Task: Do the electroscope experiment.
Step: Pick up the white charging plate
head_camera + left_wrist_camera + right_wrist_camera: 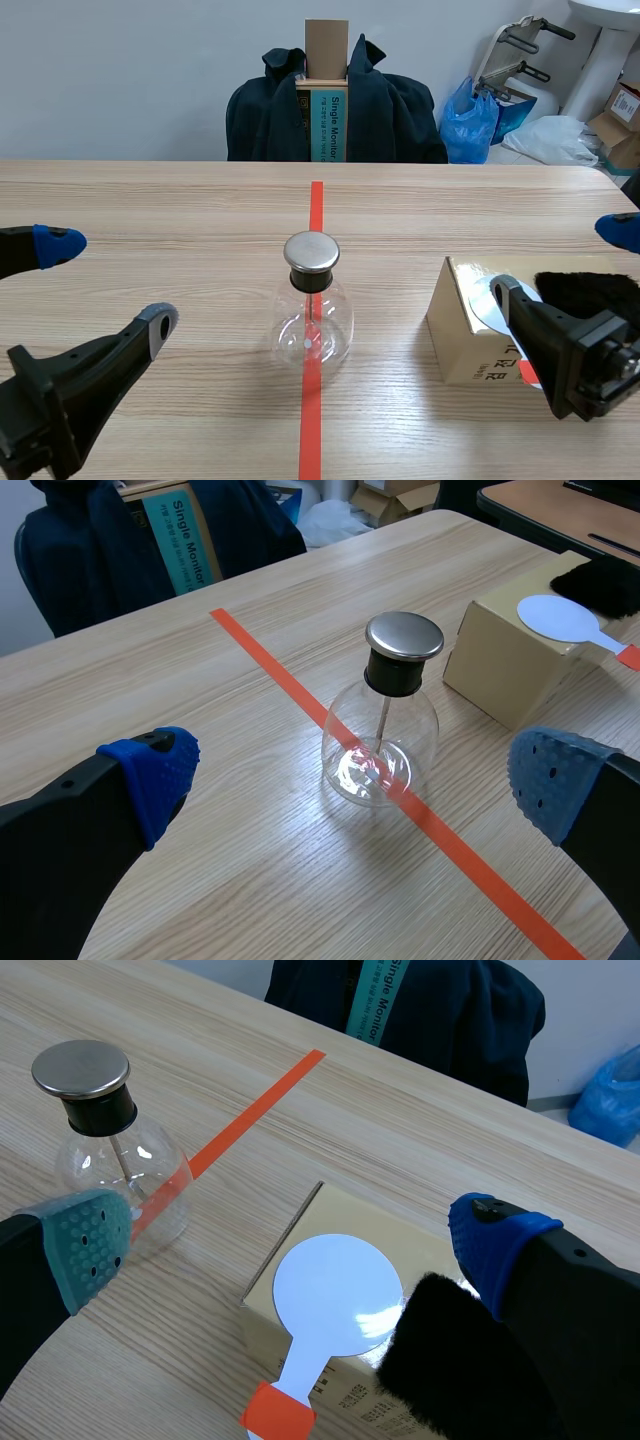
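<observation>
One electroscope (312,325) stands upright, metal cap (311,252) topmost, rod (381,720) vertical.

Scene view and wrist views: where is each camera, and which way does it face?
Scene view: between the arms, facing across the table at the electroscope flask and a dark jacket; left tool and right tool show low at the sides.
Left wrist view: on the left arm, looking down past its open fingers at the flask and cardboard box.
Right wrist view: on the right arm, looking down past its open fingers at the white paddle and black fur atop the box.
Shared: both wrist views show the flask and the box.
</observation>
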`<state>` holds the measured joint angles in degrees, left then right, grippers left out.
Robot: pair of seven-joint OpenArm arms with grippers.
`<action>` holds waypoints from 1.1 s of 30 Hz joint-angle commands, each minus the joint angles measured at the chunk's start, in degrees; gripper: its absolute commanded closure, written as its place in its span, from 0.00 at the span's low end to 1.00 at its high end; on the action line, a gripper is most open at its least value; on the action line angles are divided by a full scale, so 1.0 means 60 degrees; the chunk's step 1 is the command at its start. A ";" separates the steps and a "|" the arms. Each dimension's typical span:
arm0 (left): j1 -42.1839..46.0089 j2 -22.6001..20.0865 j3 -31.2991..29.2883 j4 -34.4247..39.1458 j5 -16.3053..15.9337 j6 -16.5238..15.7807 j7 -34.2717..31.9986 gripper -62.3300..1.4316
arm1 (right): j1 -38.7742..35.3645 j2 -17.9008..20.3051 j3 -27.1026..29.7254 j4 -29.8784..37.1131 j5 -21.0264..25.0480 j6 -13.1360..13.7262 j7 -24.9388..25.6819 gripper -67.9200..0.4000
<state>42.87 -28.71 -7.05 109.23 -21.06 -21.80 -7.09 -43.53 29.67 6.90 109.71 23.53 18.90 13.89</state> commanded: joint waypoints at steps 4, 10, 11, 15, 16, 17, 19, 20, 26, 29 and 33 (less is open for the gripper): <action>-0.0168 0.0047 0.0007 0.0164 -0.0091 0.0015 -0.0117 0.00 | 0.0109 0.0051 0.0055 0.0135 0.0076 0.0000 0.0175 0.01; -0.0168 0.0047 0.0007 0.0164 -0.0091 0.0011 -0.0117 0.00 | 0.0109 0.0051 0.0055 0.0135 0.0076 0.0000 0.0175 0.01; -0.0168 0.0047 0.0007 0.0164 -0.0091 0.0011 -0.0117 0.00 | 0.0109 0.0051 0.0055 0.0135 0.0076 0.0000 0.0175 0.01; -0.0168 0.0047 0.0007 0.0164 -0.0091 0.0011 -0.0066 0.00 | 0.0109 0.0051 0.0055 0.0135 0.0076 0.0000 0.0178 0.01; -0.0168 0.0044 0.0007 0.0164 -0.0091 0.0011 -0.0058 0.00 | 0.0109 0.0051 0.0055 0.0135 0.0076 0.0000 0.0178 0.01; -0.0168 0.0044 0.0007 0.0164 -0.0091 0.0011 -0.0058 0.00 | 0.0109 0.0051 0.0055 0.0135 0.0062 0.0000 0.0178 0.01; -0.0168 0.0044 0.0007 0.0164 -0.0091 0.0011 -0.0058 0.00 | 0.0106 0.0051 0.0055 0.0149 -0.0404 0.0000 0.0182 0.01; -0.0168 0.0044 0.0007 0.0164 -0.0091 0.0011 -0.0055 0.00 | 0.0062 0.0051 0.0055 0.0200 -0.0809 0.0004 0.0186 0.01; -0.0164 0.0044 0.0007 0.0164 -0.0091 0.0011 -0.0055 0.00 | -0.0965 0.0051 0.0240 0.1035 -0.4342 -0.0004 0.0175 0.01; -0.0168 0.0044 0.0007 0.0164 -0.0091 0.0011 -0.0062 0.00 | -0.1814 0.0047 0.0240 0.1585 -0.6109 -0.0040 0.0208 0.01; -0.0164 0.0044 0.0007 0.0164 -0.0091 0.0011 -0.0058 0.00 | -0.2900 -0.0015 0.0233 0.1938 -0.8167 -0.1355 0.0623 0.01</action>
<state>42.04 -28.71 -7.05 109.23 -21.06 -21.63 -6.83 -60.69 29.67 7.79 121.10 -25.34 12.34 16.82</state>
